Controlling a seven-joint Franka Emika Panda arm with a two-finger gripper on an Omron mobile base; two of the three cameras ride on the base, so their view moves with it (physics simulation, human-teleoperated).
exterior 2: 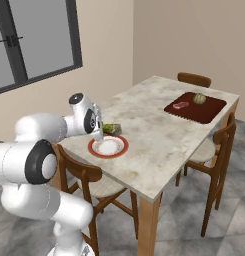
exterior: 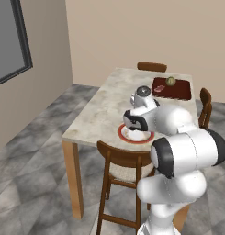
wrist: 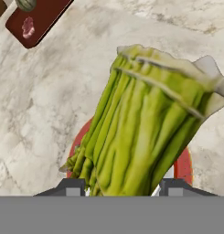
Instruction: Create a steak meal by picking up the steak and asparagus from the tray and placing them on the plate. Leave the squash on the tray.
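Two things lie on the dark red tray (exterior 2: 206, 112) at the far end of the tabletop (exterior 2: 159, 130): the steak (exterior 2: 181, 105) and, beside it, the round squash (exterior 2: 199, 98). My tool (exterior 2: 100, 134) is pinching the asparagus (wrist: 141, 132), its fingers (wrist: 71, 185) closed on either side of the bundle's tip end. I hold the green stalks over the red-rimmed plate (exterior 2: 123, 149), which sits near the tabletop's front edge, well apart from the tray. Wooden chairs (exterior 2: 221, 145) stand around the tabletop.
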